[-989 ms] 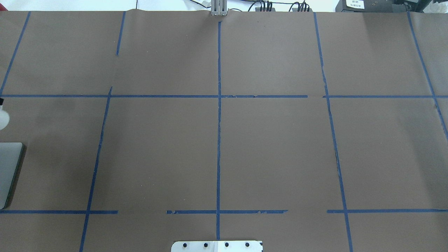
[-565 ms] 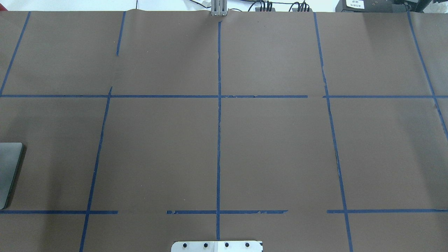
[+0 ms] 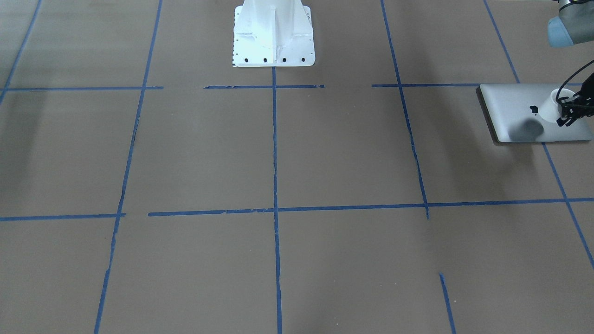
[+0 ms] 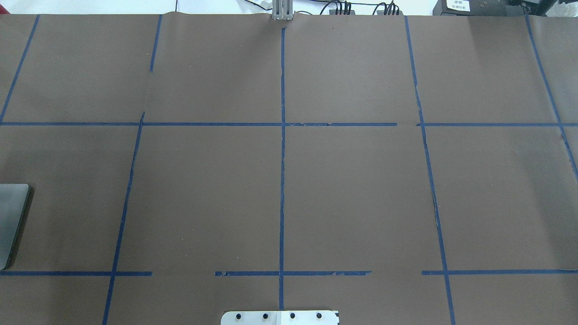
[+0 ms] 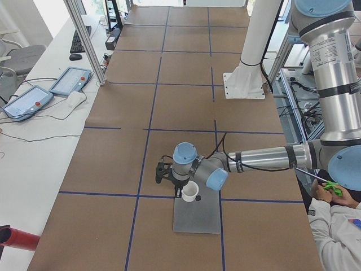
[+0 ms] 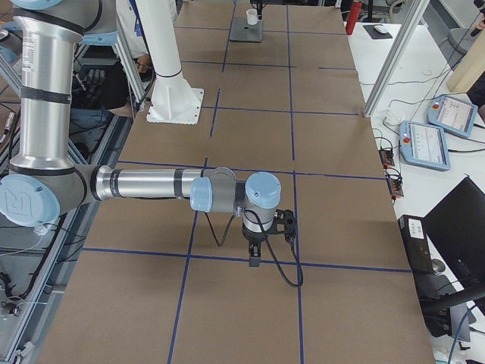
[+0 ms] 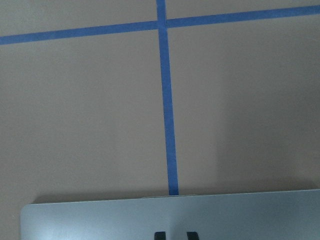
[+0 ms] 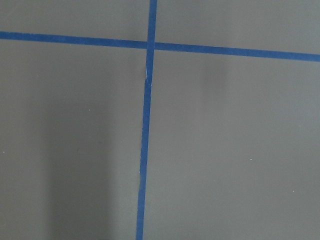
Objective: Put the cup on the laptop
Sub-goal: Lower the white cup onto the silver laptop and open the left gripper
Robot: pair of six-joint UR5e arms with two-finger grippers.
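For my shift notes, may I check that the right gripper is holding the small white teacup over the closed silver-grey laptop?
Not quite: it is the left gripper, not the right. The exterior front-facing view shows it at the view's right edge, which is the robot's left side, holding the small white teacup over the closed silver-grey laptop.

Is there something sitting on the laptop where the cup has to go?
No, nothing visible is in the way. The left end effector holds the cup right over the laptop. Only the cup's shadow shows on the lid beneath it.
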